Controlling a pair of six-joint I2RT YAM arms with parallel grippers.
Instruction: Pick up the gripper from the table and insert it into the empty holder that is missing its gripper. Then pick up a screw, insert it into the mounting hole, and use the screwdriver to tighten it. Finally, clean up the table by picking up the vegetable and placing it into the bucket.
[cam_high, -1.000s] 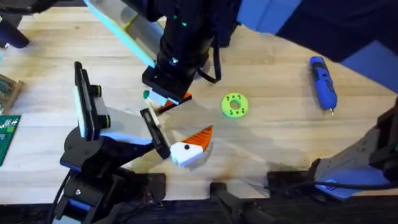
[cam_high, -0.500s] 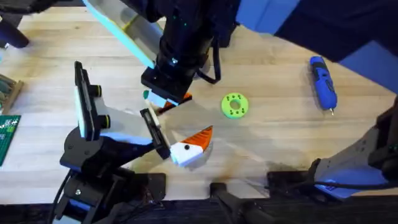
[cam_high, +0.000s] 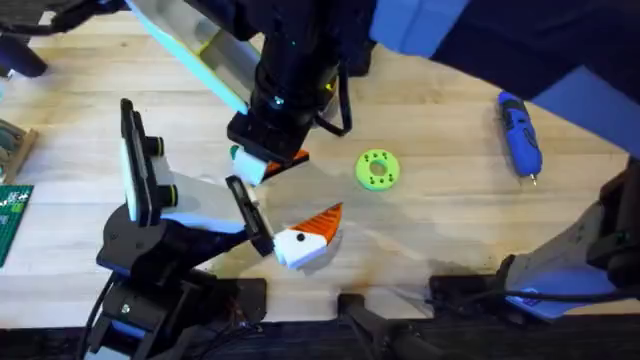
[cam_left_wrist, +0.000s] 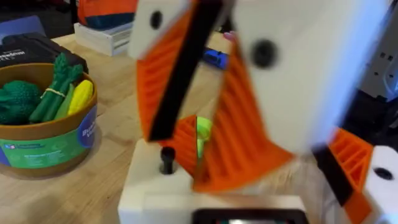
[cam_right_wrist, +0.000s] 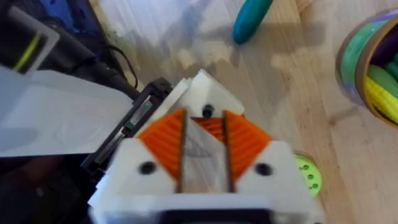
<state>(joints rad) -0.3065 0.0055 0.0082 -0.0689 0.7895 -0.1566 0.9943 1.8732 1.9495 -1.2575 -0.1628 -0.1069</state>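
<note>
Right now the right gripper (cam_high: 266, 162) hangs low over the middle of the table (cam_high: 450, 210), reaching across from its own side. I cannot tell if it is open or shut.

The vegetable (cam_high: 235, 152) lies on the table just beside this gripper, on the side toward the table's left edge. It looks like a short teal stick with one round end. Most of it is hidden under the arm from above, so I cannot say for sure which way its long side points.

The left gripper (cam_high: 303, 238) sits closer to the front edge of the table, a bit farther from the vegetable. I cannot tell if it is open or shut either. So the right arm is the nearer one, and I think it is best placed to grab the vegetable. It would need to slide a little toward the left edge to get over it.

The bucket (cam_left_wrist: 46, 151) stands on the table with green and yellow toys inside. The screwdriver (cam_high: 520, 132) lies far off near the right edge.
</note>
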